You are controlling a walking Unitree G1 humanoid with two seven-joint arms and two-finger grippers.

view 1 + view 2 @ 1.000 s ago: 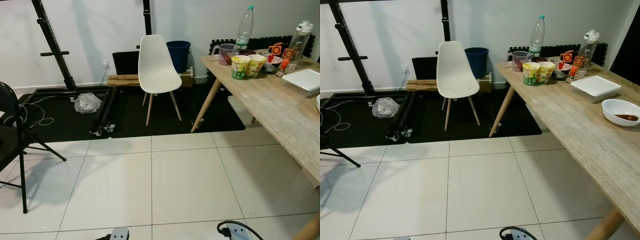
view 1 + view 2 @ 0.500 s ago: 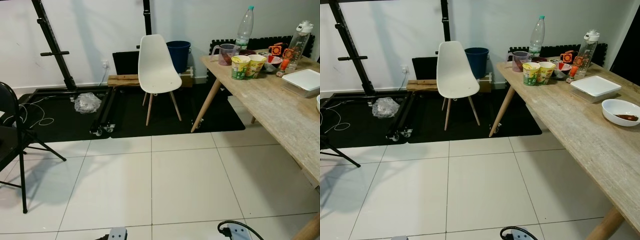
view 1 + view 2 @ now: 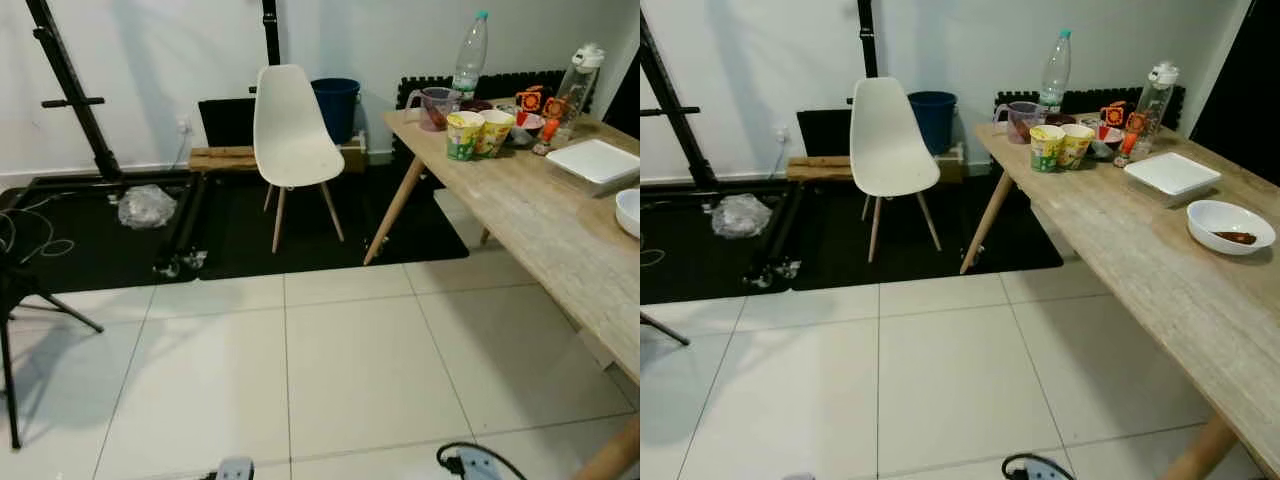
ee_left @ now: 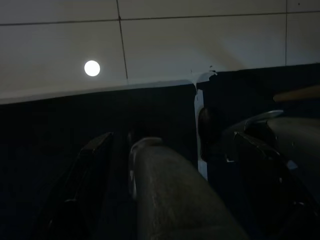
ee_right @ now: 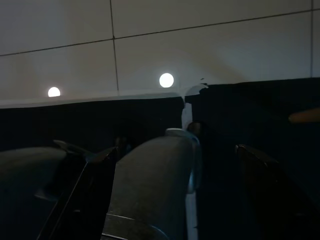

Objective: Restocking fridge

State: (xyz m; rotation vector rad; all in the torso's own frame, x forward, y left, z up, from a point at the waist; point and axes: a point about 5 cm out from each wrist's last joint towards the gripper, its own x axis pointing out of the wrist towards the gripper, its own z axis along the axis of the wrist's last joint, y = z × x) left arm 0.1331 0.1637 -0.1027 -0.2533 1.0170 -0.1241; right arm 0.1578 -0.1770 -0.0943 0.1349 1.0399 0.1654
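Note:
A long wooden table (image 3: 1160, 262) runs along the right side. At its far end stand a clear plastic bottle (image 3: 1055, 68), a purple-tinted pitcher (image 3: 1021, 121), two yellow-green noodle cups (image 3: 1047, 147) and a tall drink bottle (image 3: 1149, 98). Nearer on the table lie a white lidded container (image 3: 1172, 172) and a white bowl (image 3: 1230, 224) with some dark food in it. Both arms hang low over the floor. In the dark wrist views my left gripper (image 4: 170, 137) and my right gripper (image 5: 175, 150) are open and hold nothing.
A white chair (image 3: 887, 140) stands on a black mat (image 3: 840, 240) by the wall, with a blue bucket (image 3: 934, 108) behind it. A black metal rack (image 3: 70, 100) is at the back left. Parts of my own arms, with a cable, show at the bottom of the head views.
The whole picture has slid left and slightly up, so the camera has turned right. The bowl now shows in the left eye view. Nothing on the table has moved.

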